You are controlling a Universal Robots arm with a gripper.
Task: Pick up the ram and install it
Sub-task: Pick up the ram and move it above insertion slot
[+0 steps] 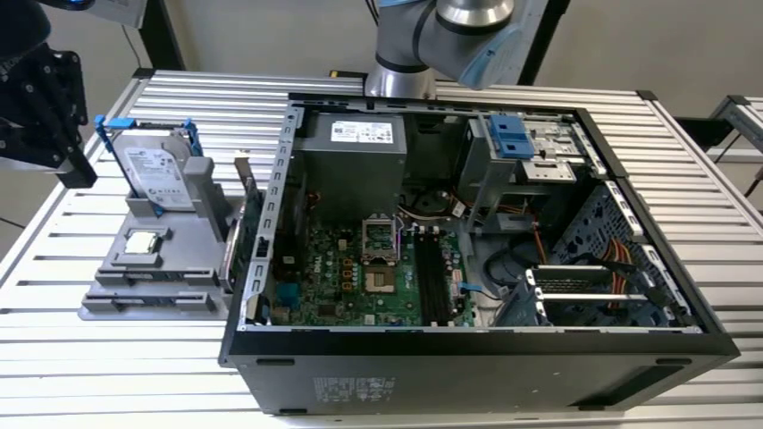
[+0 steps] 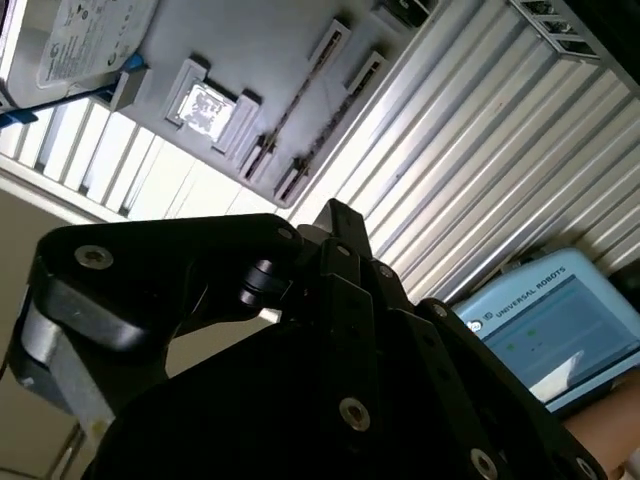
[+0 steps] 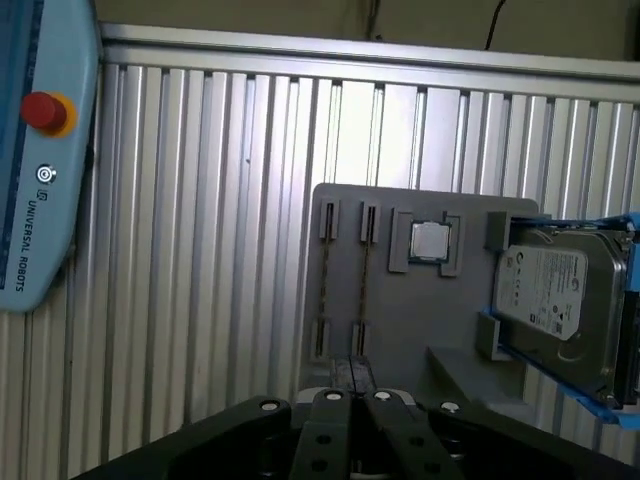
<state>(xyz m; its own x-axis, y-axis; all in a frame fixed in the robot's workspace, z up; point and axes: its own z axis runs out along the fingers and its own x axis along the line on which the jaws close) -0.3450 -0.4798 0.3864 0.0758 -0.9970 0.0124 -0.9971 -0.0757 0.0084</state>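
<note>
The ram (image 1: 245, 241) is the thin sticks standing on edge in the grey holder's two narrow slots. My gripper (image 1: 71, 168) hangs high over the holder, at the exterior view's left and well apart from the ram. In both wrist views its black fingertips (image 3: 351, 375) (image 2: 335, 215) meet with nothing between them. Below them the holder (image 3: 400, 300) shows two narrow slots (image 3: 325, 280) as thin lines, and the ram sits in them. The motherboard's black slots (image 1: 435, 277) lie inside the case.
On the holder stand a silver hard drive in a blue frame (image 1: 155, 170) and a small square processor chip (image 1: 143, 241). The case's walls (image 1: 477, 357) rise around the motherboard. A light-blue teach pendant (image 3: 40, 160) lies beyond the holder on the slatted table (image 3: 200, 250). A person's arm (image 2: 605, 430) is beside the pendant.
</note>
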